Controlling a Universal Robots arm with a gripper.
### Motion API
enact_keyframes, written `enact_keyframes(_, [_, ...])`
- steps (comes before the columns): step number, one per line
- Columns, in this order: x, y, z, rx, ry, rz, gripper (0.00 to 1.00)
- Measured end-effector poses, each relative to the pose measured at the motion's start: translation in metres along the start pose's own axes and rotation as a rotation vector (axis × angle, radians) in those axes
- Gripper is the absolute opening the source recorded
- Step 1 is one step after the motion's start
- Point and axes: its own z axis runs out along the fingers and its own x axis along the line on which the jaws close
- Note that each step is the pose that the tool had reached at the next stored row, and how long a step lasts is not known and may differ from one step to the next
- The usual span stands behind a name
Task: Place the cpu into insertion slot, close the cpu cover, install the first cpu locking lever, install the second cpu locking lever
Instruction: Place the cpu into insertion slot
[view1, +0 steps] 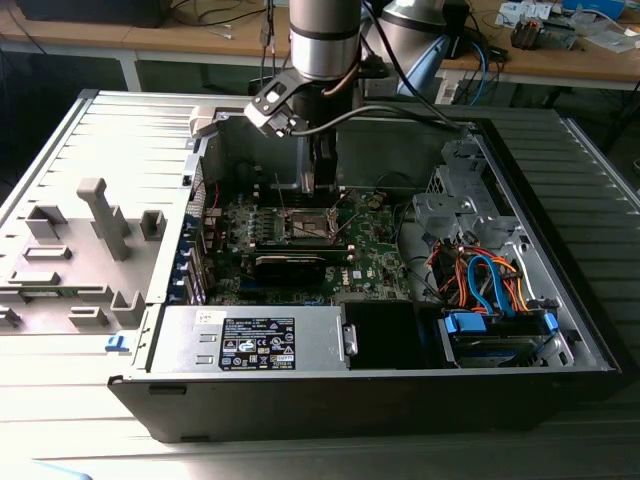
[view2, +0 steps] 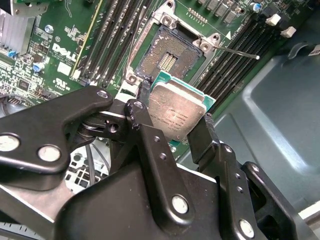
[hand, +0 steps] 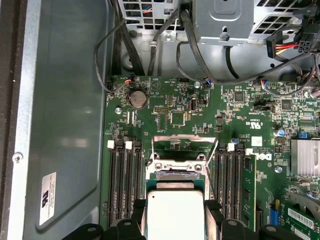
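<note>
In the exterior view's left lies a grey plastic fixture (view1: 100, 225). Next comes the open computer case (view1: 560, 180), where the arm (view1: 325, 35) reaches down to the motherboard (view1: 375, 245). Blue and orange cables (view1: 485, 285) lie at that view's right.

The first wrist view adds the cpu cover (hand: 185, 136), a thin silvery frame tipped up behind the socket (hand: 175, 173), with memory slots (hand: 122, 185) on either side. The second wrist view shows the socket (view2: 167, 55) bare, its contact field uncovered, and a thin metal lever (view2: 240, 52) swung out beside it.

The gripper (view2: 175, 111) is closed to the chip's width. Its black fingers (view2: 142, 115) pinch the cpu (view2: 177, 112) by two opposite edges. The cpu (hand: 175, 220) hangs just beside the socket, metal top toward both wrist cameras, not seated.
</note>
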Motion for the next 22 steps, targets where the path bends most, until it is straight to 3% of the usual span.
enact_keyframes(22, [0.0,-0.0007,0.0083,-0.0001,0.0001,0.0,0.55])
